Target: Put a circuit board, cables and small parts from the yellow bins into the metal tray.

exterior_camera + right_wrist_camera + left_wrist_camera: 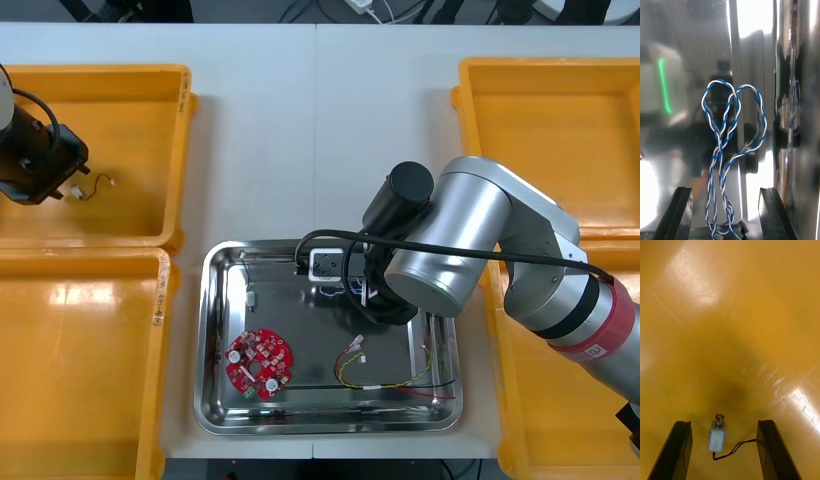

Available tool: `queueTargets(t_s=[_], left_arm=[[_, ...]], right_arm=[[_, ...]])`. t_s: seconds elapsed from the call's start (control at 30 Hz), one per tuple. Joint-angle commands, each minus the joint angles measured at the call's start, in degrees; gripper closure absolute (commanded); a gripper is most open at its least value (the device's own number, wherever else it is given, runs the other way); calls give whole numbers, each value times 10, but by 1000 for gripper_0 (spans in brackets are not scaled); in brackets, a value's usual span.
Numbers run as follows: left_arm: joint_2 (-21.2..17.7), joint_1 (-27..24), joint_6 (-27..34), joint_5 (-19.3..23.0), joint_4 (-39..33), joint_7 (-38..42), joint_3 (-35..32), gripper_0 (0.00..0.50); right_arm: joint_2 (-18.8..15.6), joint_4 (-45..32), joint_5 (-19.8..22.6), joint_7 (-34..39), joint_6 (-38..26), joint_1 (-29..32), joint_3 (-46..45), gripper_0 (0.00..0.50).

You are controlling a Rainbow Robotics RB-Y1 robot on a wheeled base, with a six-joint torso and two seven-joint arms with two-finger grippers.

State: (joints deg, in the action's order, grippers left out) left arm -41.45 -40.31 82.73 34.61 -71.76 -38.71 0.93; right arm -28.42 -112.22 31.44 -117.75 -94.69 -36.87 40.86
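The right claw [724,191] hangs released over the shiny metal tray [205,400]. The twisted blue and white cable [719,138] lies between its fingers, its long axis running straight away from them with two loops at the far end. From above, the right arm [470,230] covers that spot. A round red circuit board [260,362] sits at the tray's 7 o'clock and a red and yellow cable [395,378] at 5. At the counter's [300,120] 10 o'clock, the left claw [724,423] stands released in a yellow bin [130,100] around a small metal part [716,437], whose round head points away.
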Motion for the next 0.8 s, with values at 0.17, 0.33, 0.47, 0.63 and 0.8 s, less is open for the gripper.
queueTargets(t_s=[0.17, 0.33, 0.47, 0.63, 0.8], left_arm=[[14, 14, -8, -6, -18, -31, 6, 0], [21, 16, -9, -13, -18, -29, 6, 0], [23, 20, -9, -15, -18, -31, 6, 39], [25, 23, -9, -16, -18, -32, 6, 343], [24, 24, -9, -16, -18, -34, 6, 497]], right_arm=[[-6, -47, 48, -13, -75, -6, -87, 0], [-7, -63, 102, -1, -153, -31, -156, 0], [-7, -63, 137, 17, -153, -55, -209, 0], [-25, -63, 175, 79, -153, -77, -251, 0], [-65, -63, 199, 136, -153, -87, -271, 0]])
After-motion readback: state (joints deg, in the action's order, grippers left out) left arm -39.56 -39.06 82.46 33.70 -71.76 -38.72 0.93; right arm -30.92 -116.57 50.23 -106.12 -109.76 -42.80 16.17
